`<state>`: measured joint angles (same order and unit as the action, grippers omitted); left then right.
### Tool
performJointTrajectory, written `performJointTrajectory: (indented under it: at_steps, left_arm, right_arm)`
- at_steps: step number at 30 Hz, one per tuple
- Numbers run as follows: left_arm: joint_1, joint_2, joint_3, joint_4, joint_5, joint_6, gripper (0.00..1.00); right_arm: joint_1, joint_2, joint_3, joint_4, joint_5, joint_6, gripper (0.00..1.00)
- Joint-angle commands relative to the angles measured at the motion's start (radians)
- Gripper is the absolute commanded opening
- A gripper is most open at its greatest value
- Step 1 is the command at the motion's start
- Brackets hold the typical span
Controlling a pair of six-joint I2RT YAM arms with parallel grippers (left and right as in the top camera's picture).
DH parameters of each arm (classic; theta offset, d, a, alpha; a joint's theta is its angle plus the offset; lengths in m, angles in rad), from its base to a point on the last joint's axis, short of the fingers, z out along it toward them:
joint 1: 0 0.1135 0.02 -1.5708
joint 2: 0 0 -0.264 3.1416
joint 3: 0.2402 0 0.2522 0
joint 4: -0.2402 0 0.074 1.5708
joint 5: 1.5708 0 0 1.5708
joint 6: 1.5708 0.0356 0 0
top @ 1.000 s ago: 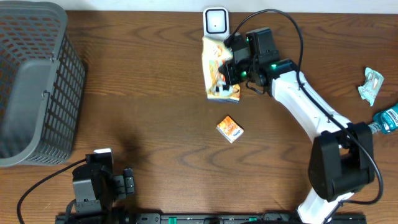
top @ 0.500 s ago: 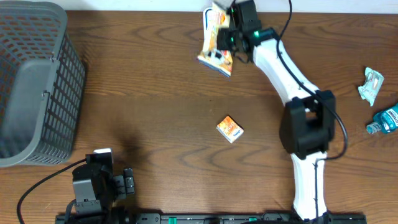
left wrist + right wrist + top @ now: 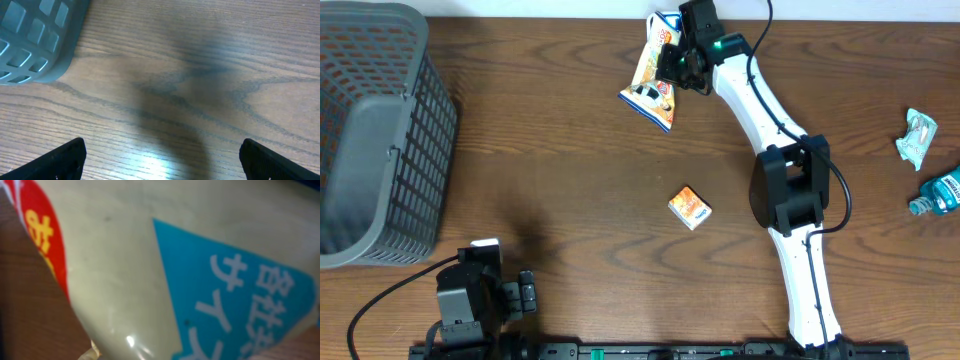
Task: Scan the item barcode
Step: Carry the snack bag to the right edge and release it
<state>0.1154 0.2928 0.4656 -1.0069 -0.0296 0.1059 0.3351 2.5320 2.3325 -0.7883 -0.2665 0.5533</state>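
- Grey mesh basket (image 3: 370, 130) fills the upper left of the overhead frame. It is well apart from the action.
- We find the left gripper (image 3: 162, 160) at the lower left. Its fingers are spread wide over bare wooden table (image 3: 550, 170) and nothing is between them.
- The snack bag (image 3: 653, 75) is at top centre. It is a cream, orange and blue film pouch, tilted, with its lower corner pointing down-left. We judge it to be lifted off the wood rather than lying flat.
- The right gripper (image 3: 678, 62) is clamped on the bag's upper right edge with the jaws pinched together on the film.
- In the right wrist view the bag fills the frame with glossy cream plastic, a red band and a blue panel of print. We can make out no barcode there.
- Handling, by our estimate:
  - The bag is light, soft and crinkly, with slick film.
  - It sags and swings from an edge pinch, so the printed face will not stay flat.
  - The contents are probably crushable.
- The best hold is likely the sealed seam or a corner, clear of the code panel. A hard squeeze on the belly risks crushing the contents.
- We cannot pick out the scanner with confidence near the top edge.
- A small orange packet (image 3: 689, 207) lies alone at centre, below the bag.
- At far right a teal wrapper (image 3: 917, 135) and a blue bottle (image 3: 940, 190) sit near each other.
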Motion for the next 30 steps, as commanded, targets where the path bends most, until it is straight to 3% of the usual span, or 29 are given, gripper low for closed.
performJointTrajectory:
  at_steps: [1,9,16,23,29,30]
  left_arm:
    - [-0.003,-0.001,0.000,-0.002,-0.005,0.009,0.98]
    - [-0.003,-0.001,0.000,-0.002,-0.005,0.009,0.98]
    - [-0.003,-0.001,0.000,-0.002,-0.005,0.009,0.98]
    - [-0.003,-0.001,0.000,-0.002,-0.005,0.009,0.98]
    - [-0.003,-0.001,0.000,-0.002,-0.005,0.009,0.98]
    - [-0.003,-0.001,0.000,-0.002,-0.005,0.009,0.98]
  right_arm:
    - [-0.003,-0.006,0.075,-0.041,-0.053,0.026,0.02]
    - [-0.070,-0.008,0.223,-0.335,-0.062,-0.164,0.01]
    - [-0.242,-0.007,0.266,-0.589,0.033,-0.374,0.01]
    - [-0.458,-0.007,0.238,-0.649,0.435,-0.375,0.01]
    - [-0.623,-0.007,0.231,-0.662,0.478,-0.376,0.01]
    - [-0.654,-0.007,0.231,-0.669,0.478,-0.376,0.06]
